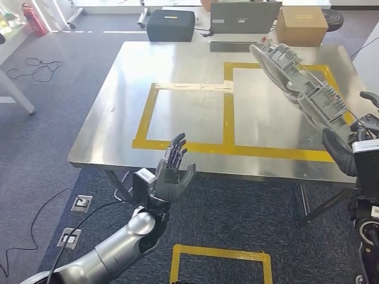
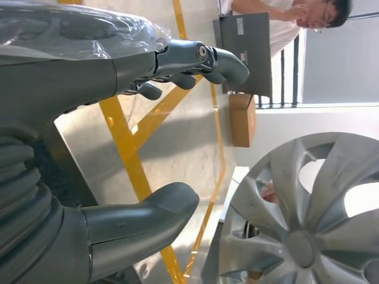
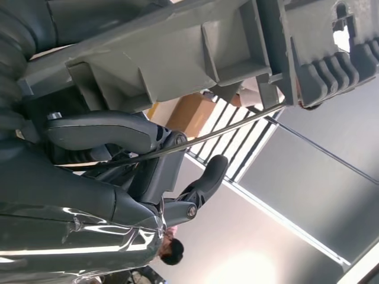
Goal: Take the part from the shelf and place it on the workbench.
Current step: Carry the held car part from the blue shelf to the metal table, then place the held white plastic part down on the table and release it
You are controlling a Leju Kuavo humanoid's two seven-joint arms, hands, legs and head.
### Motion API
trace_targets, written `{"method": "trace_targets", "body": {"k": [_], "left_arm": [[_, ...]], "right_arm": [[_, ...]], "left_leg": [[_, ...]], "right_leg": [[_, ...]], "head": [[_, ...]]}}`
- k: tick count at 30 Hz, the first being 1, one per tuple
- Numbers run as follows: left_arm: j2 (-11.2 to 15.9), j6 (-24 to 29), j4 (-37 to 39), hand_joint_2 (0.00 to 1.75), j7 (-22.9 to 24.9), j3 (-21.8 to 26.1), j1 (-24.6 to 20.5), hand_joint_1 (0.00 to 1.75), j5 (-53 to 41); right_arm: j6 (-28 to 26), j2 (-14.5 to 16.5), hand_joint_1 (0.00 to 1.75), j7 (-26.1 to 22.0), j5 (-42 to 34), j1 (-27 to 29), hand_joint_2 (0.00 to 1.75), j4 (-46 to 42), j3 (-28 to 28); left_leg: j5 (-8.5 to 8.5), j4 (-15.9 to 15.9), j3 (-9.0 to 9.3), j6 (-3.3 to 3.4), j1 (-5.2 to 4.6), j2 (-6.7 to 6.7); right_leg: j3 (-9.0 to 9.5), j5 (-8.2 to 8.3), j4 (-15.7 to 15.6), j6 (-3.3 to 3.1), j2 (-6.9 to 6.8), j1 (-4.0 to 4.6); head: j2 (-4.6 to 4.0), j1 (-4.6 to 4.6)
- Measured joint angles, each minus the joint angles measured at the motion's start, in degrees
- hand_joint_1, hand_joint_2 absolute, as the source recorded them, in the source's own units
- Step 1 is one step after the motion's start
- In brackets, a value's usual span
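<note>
Wheel cover (image 1: pixel 304 89), a grey plastic disc, is held tilted at the right of the head view, above the right part of the desk (image 1: pixel 188 112), its ribbed back facing the camera. The right robot hand (image 1: pixel 353 145) grips it at its lower edge near the frame's right border, dark fingers curled over the rim; in the right wrist view the fingers (image 3: pixel 116 133) lie along the part's ribbed underside. The left wrist view shows the cover's spoked face at lower right. The left robot hand (image 1: pixel 175 171) is raised at lower centre of the head view, just before the desk's near edge, fingers pointing up, apart and holding nothing. Yellow tape (image 1: pixel 228 118) marks rectangles on the steel desk top. Beyond the desk's far edge stand a cardboard box (image 1: pixel 301 25) and a dark case (image 1: pixel 171 25). A person (image 2: pixel 290 18) sits at upper right of the left wrist view, probably behind a laptop.
</note>
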Motion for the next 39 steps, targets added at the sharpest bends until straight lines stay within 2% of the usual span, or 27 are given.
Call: {"method": "trace_targets", "body": {"k": [1, 2, 4, 5, 6, 8, 9, 10, 11, 13, 14, 15, 18, 20, 21, 22, 24, 25, 26, 30, 32, 39], "left_arm": [[0.01, -0.01, 0.01, 1.75, 0.0, 0.0, -0.02, 0.0, 0.0], [0.01, -0.01, 0.02, 1.75, 0.0, 0.0, -0.06, 0.0, 0.01], [-0.07, -0.03, 0.01, 1.75, -0.02, 0.0, -0.11, 0.0, 0.01], [-0.14, -0.07, 0.01, 1.75, -0.03, 0.0, -0.2, 0.0, 0.01], [-0.23, -0.18, 0.02, 1.75, -0.03, 0.0, -0.29, 0.0, 0.01], [-0.39, -0.37, 0.1, 1.75, -0.04, 0.0, -0.39, 0.0, 0.02], [-0.44, -0.45, 0.19, 1.75, -0.05, 0.0, -0.36, 0.0, 0.02], [-0.48, -0.48, 0.3, 1.75, -0.09, 0.0, -0.32, 0.0, 0.01], [-0.51, -0.49, 0.42, 1.75, -0.14, 0.0, -0.31, 0.0, -0.01], [-0.57, -0.53, 0.56, 1.75, -0.27, 0.0, -0.36, 0.0, -0.03], [-0.58, -0.55, 0.59, 1.75, -0.32, 0.0, -0.44, 0.0, -0.03], [-0.58, -0.58, 0.62, 1.75, -0.37, 0.0, -0.51, 0.0, -0.04], [-0.57, -0.56, 0.74, 1.75, -0.47, 0.0, -0.65, 0.0, -0.08], [-0.56, -0.5, 0.79, 1.75, -0.53, 0.0, -0.72, 0.0, -0.13], [-0.56, -0.49, 0.8, 1.75, -0.58, 0.0, -0.74, 0.0, -0.17], [-0.53, -0.48, 0.86, 1.75, -0.63, 0.0, -0.74, 0.0, -0.21], [-0.51, -0.47, 0.98, 1.75, -0.76, 0.0, -0.69, 0.0, -0.34], [-0.51, -0.5, 1.05, 1.75, -0.84, 0.0, -0.7, 0.0, -0.38], [-0.54, -0.59, 1.07, 1.75, -0.92, 0.0, -0.71, 0.0, -0.43], [-0.66, -1.2, 1.21, 1.75, -0.99, 0.0, -0.8, 0.0, -0.61], [-0.81, -1.49, 1.35, 1.75, -0.99, 0.0, -0.9, 0.0, -0.74], [-1.38, -2.13, 1.98, 1.75, -1.09, 0.0, -1.86, 0.0, -0.96]], "right_arm": [[-0.04, 0.0, 1.75, -0.02, -0.03, -0.1, 1.75, 0.14, -0.03], [-0.07, 0.0, 1.75, -0.04, -0.05, -0.19, 1.75, 0.26, -0.05], [-0.11, -0.08, 1.75, -0.04, -0.07, -0.28, 1.75, 0.45, -0.19], [-0.11, -0.14, 1.75, -0.04, -0.05, -0.38, 1.75, 0.56, -0.26], [-0.11, -0.2, 1.75, -0.04, -0.02, -0.48, 1.75, 0.67, -0.32], [-0.13, -0.25, 1.75, 0.01, 0.04, -0.72, 1.75, 1.04, -0.38], [-0.13, -0.25, 1.75, 0.08, 0.07, -0.86, 1.75, 1.28, -0.4], [-0.13, -0.26, 1.75, 0.18, 0.07, -1.11, 1.75, 1.6, -0.42], [-0.11, -0.28, 1.75, 0.27, 0.08, -1.47, 1.75, 1.94, -0.43], [-0.08, -0.35, 1.75, 0.41, 0.08, -2.43, 1.75, 2.69, -0.43], [-0.02, -0.39, 1.75, 0.42, 0.08, -3.0, 1.75, 3.09, -0.41], [0.05, -0.42, 1.75, 0.42, 0.09, -3.59, 1.75, 3.48, -0.4], [0.38, -0.44, 1.75, 0.33, 0.27, -5.22, 1.75, 4.69, -0.37], [0.67, -0.43, 1.75, 0.32, 0.46, -6.09, 1.75, 5.55, -0.28], [0.78, -0.43, 1.75, 0.31, 0.55, -6.59, 1.75, 6.09, -0.2], [0.85, -0.43, 1.75, 0.28, 0.62, -7.08, 1.75, 6.76, -0.09], [0.87, -0.43, 1.75, 0.21, 0.72, -8.07, 1.75, 8.18, 0.12], [0.87, -0.42, 1.75, 0.19, 0.8, -8.38, 1.75, 8.77, 0.18], [0.86, -0.42, 1.75, 0.19, 0.91, -8.66, 1.75, 9.26, 0.24], [1.01, -0.42, 1.75, 0.61, 1.6, -10.36, 1.75, 11.49, 0.76], [1.21, -0.41, 1.75, 0.91, 2.13, -11.71, 1.75, 13.02, 1.15], [1.57, 0.39, 1.75, -0.49, 2.97, -16.41, 1.75, 20.3, 2.59]], "left_leg": [[0.7, -1.19, 0.29, 0.18, -0.22, -0.01], [0.48, -1.38, 0.39, 0.28, -0.34, -0.04], [0.64, -2.01, 1.18, 0.59, -0.03, -0.03], [0.52, -2.4, 1.75, 0.83, 0.15, 0.0], [0.33, -2.74, 2.32, 1.09, 0.34, 0.02], [-0.4, -2.78, 3.05, 1.49, 0.27, 0.02], [-0.82, -2.7, 3.35, 1.54, 0.27, 0.0], [-1.27, -2.56, 3.68, 1.49, 0.29, -0.05], [-1.75, -2.31, 4.04, 1.37, 0.34, -0.1], [-2.9, -1.54, 4.73, 0.94, 0.49, -0.23], [-3.42, -1.04, 4.82, 0.65, 0.44, -0.3], [-3.75, -0.64, 4.73, 0.36, 0.39, -0.36], [-3.91, -0.24, 4.31, -0.27, 0.31, -0.43], [-4.8, 1.06, 3.84, -0.86, 0.36, -0.31], [-4.2, 2.18, 3.36, -0.91, 0.37, -0.23], [-3.5, 3.26, 2.82, -0.55, 0.39, -0.15], [-1.47, 3.56, 2.41, 0.86, 0.32, -0.07], [-1.61, 3.14, 2.52, 1.31, 0.33, -0.04], [-1.87, 2.59, 2.74, 1.34, 0.38, 0.01], [-3.58, 0.27, 4.03, -0.27, 0.78, 0.09], [-4.14, -0.56, 4.43, -0.85, 0.91, 0.09], [-4.04, -0.65, 4.46, -0.88, 0.88, 0.01]], "right_leg": [[0.06, -0.34, -0.04, 0.29, 0.1, -0.02], [0.14, -0.61, -0.16, 0.6, 0.19, -0.03], [0.23, -1.37, -0.1, 1.12, 0.12, -0.04], [-0.25, -2.22, 1.17, 1.32, 0.0, -0.01], [-1.47, -3.46, 3.78, 1.53, -0.12, -0.03], [-6.01, -6.19, 11.96, 1.96, -0.29, -0.18], [-8.31, -6.69, 15.32, 2.2, -0.3, -0.3], [-9.84, -6.14, 16.81, 2.43, -0.33, -0.44], [-10.23, -4.44, 15.92, 2.63, -0.38, -0.61], [-8.12, 0.74, 8.7, 2.98, -0.49, -0.98], [-6.57, 2.44, 5.02, 3.04, -0.48, -0.99], [-5.48, 3.29, 2.53, 2.86, -0.44, -0.96], [-4.78, 2.95, 1.22, 1.95, -0.27, -0.7], [-4.25, 2.92, 0.78, 1.5, -0.28, -0.83], [-3.99, 2.84, 0.6, 1.39, -0.3, -0.8], [-3.85, 2.73, 0.55, 1.33, -0.3, -0.68], [-3.95, 2.58, 0.66, 1.41, -0.23, -0.28], [-4.0, 2.56, 0.68, 1.38, -0.22, -0.19], [-4.05, 2.55, 0.69, 1.35, -0.25, -0.1], [-4.44, 2.5, 0.83, 1.21, -0.38, 0.17], [-4.62, 2.54, 0.92, 1.16, -0.44, 0.24], [-4.52, 2.69, 0.85, 1.05, -0.65, 0.17]], "head": [[0.0, -0.01], [0.0, -0.05], [0.0, -0.11], [0.0, -0.05], [0.0, 0.03], [0.0, 0.18], [0.0, 0.18], [0.0, 0.19], [0.0, 0.2], [0.0, 0.24], [0.0, 0.37], [0.0, 0.39], [0.0, 0.15], [0.0, -0.09], [0.0, -0.28], [0.0, -0.44], [0.0, -0.66], [0.0, -0.71], [0.0, -0.78], [0.0, -0.91], [0.0, -0.87], [0.0, -0.82]]}}
